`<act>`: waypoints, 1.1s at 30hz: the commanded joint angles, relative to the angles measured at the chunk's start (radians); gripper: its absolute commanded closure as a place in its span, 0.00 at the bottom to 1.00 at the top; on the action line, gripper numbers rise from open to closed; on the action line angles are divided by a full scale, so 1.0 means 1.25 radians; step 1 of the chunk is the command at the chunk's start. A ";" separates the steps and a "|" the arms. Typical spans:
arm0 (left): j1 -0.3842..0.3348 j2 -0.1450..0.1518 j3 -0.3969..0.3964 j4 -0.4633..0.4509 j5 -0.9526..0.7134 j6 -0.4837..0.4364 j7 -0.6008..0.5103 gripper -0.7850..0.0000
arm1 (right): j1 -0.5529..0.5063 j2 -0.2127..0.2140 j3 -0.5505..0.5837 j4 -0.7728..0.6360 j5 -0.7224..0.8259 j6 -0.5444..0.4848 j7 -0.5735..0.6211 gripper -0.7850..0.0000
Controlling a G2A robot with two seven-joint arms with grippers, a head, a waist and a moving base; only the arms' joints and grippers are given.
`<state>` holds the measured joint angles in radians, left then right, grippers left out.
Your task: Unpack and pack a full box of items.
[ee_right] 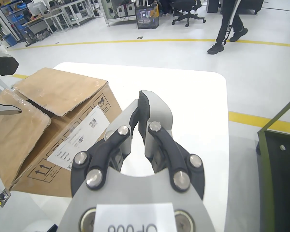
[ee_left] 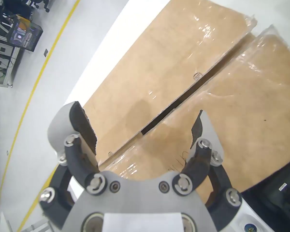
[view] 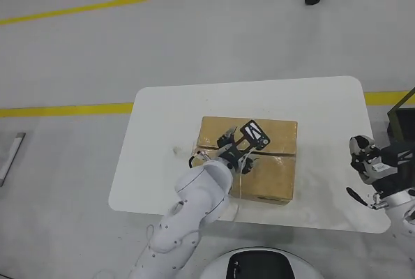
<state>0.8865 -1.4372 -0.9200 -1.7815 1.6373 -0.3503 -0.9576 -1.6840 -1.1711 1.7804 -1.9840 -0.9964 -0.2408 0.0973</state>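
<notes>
A brown cardboard box (view: 247,159) stands in the middle of the white table (view: 319,104). Its two top flaps (ee_left: 174,56) meet at a dark slit, and clear tape shines along their edges. In the right wrist view the far flap (ee_right: 60,90) sits slightly raised. My left gripper (ee_left: 140,126) hovers open just above the seam near one end of the box (ee_left: 244,102), holding nothing. My right gripper (ee_right: 140,117) is shut and empty, above the table's right side, away from the box (ee_right: 50,126).
A white label (ee_right: 79,138) is stuck on the box side facing the right arm. A dark green frame (ee_right: 278,165) stands just off the table's right edge. Bare table lies between the box and that edge.
</notes>
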 commanded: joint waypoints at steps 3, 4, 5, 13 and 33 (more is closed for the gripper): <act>-0.007 -0.002 0.009 0.032 0.029 -0.004 0.011 0.00 | -0.005 0.000 0.005 0.000 0.002 -0.001 -0.002 1.00; -0.011 -0.002 0.013 0.040 0.040 -0.013 0.011 0.00 | -0.006 0.000 0.006 0.000 0.002 -0.001 -0.001 1.00; -0.015 -0.002 0.015 0.045 0.051 -0.017 0.014 0.00 | -0.007 0.000 0.006 0.000 0.003 0.000 -0.001 1.00; -0.028 -0.002 0.032 0.061 0.171 -0.009 0.072 0.27 | -0.006 -0.001 0.004 0.001 0.003 -0.002 0.003 1.00; 0.032 0.000 0.020 0.011 0.211 -0.053 0.197 1.00 | 0.006 -0.003 -0.012 0.009 -0.005 -0.007 0.004 1.00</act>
<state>0.9242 -1.4372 -0.8954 -1.7621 1.9041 -0.4116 -0.7097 -1.6763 -1.1745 1.7648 -1.9728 -1.0027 -0.2485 0.1023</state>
